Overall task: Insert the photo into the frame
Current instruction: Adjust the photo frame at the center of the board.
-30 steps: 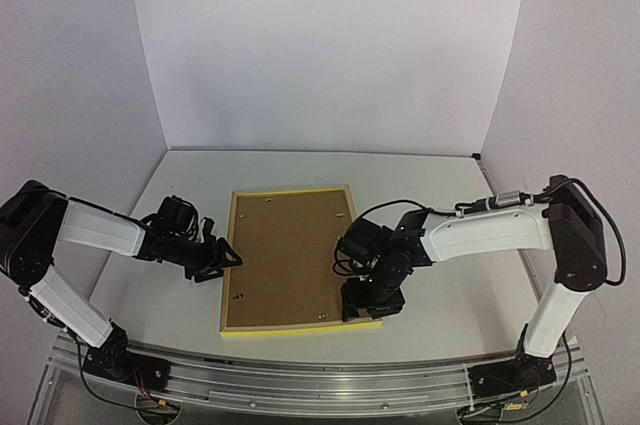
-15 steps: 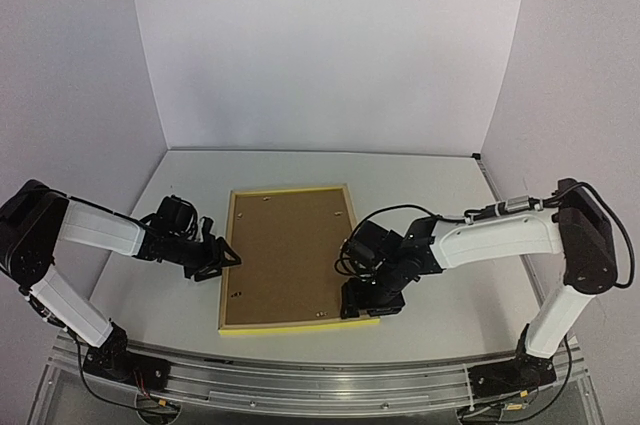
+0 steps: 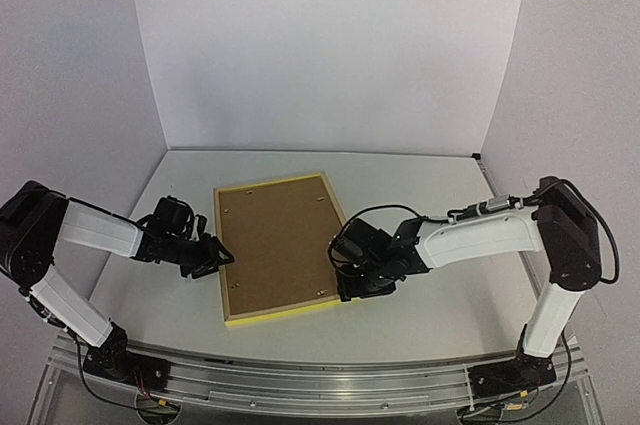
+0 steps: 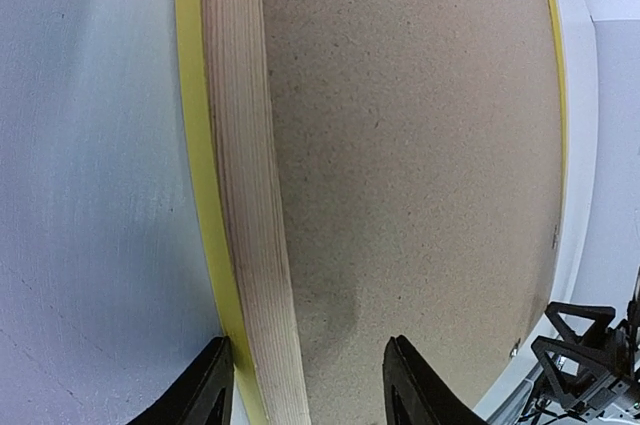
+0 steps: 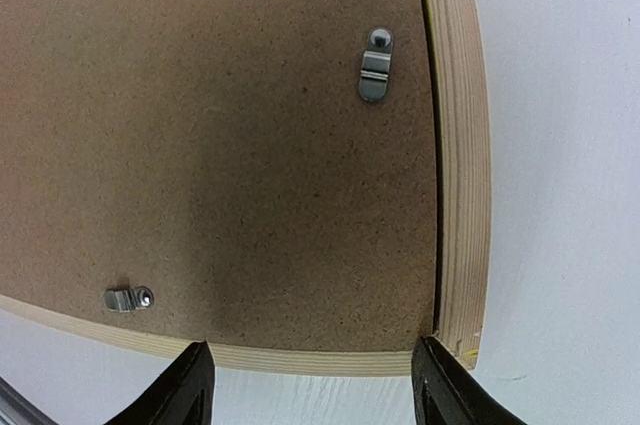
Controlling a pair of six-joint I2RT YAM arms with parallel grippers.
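Note:
The frame (image 3: 285,308) lies face down on the white table, yellow rim outside and pale wood rail (image 4: 245,195) around a brown backing board (image 3: 275,240). My left gripper (image 3: 215,257) is open and straddles the frame's left rail. One of its fingers (image 4: 205,390) is over the table and the other over the board. My right gripper (image 3: 345,290) is open at the near right corner (image 5: 460,335), with its fingertips (image 5: 190,385) along the near rail. The photo is out of view.
Small metal clips (image 5: 375,65) hold the backing board along its edges. White walls (image 3: 330,45) close in the table at the back and sides. An aluminium rail (image 3: 320,380) with both arm bases runs along the near edge.
The frame has slid left and swung, its far end and right side moving left. My right gripper went farther back with the near right corner. The left jaws have narrowed a little.

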